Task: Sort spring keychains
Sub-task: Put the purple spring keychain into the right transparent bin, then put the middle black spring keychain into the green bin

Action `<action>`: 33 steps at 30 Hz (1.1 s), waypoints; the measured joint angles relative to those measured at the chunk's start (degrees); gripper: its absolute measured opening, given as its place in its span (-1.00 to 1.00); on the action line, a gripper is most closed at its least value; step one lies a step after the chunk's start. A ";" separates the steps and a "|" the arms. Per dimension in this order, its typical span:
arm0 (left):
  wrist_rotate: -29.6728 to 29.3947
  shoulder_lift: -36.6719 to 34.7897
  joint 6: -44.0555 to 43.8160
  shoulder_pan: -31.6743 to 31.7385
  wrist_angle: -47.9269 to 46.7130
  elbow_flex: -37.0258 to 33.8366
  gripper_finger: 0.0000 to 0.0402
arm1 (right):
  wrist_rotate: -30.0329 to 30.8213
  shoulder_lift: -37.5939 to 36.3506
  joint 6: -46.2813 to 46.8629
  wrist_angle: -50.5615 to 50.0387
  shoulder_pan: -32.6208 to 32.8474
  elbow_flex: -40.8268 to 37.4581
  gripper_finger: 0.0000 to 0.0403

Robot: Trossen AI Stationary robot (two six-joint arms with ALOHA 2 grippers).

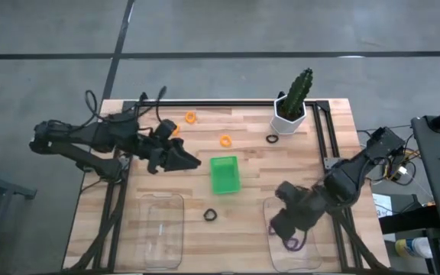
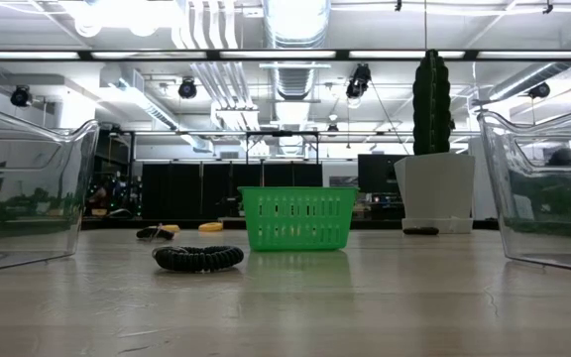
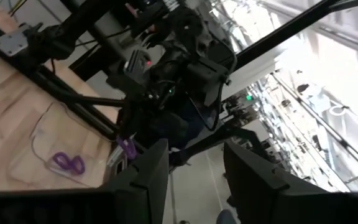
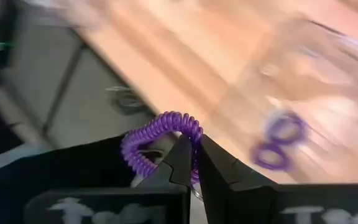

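Observation:
My right gripper (image 4: 194, 163) is shut on a purple spring keychain (image 4: 160, 134) and hangs over the right clear container (image 1: 312, 256). Two more purple keychains (image 1: 292, 244) lie on that container's floor, also visible from the right wrist (image 4: 275, 146). My left gripper (image 1: 189, 161) is open and empty, in the air just left of the green tray (image 1: 224, 174). Orange keychains (image 1: 191, 117) (image 1: 225, 140) and black ones (image 1: 272, 139) (image 1: 210, 215) lie flat on the table. In the low view a black keychain (image 2: 197, 258) lies before the tray (image 2: 296, 218). My right gripper pinches the purple keychain's coil (image 4: 191, 134) between its two fingertips (image 4: 182, 158). The rest of the loop arches out to one side of the fingers. The keychain is lifted clear, above the right container and the table edge.
A second clear container (image 1: 163, 229) stands near the table's front left. A white pot with a cactus (image 1: 290, 107) stands at the far right. A third orange keychain (image 1: 173, 128) lies close to my left arm. Bare wood lies between the two containers.

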 joint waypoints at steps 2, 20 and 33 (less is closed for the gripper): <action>0.00 1.14 -0.02 0.00 0.04 0.00 -0.27 | -0.47 0.00 2.88 -2.36 0.75 -1.42 -0.96; -1.02 4.83 -0.72 0.62 1.31 0.00 -0.27 | -18.64 1.61 2.39 14.43 -0.57 -31.26 -0.95; -1.53 5.05 -0.72 0.85 -0.12 0.00 -0.27 | -17.30 1.03 2.48 20.92 -0.68 -32.59 -0.04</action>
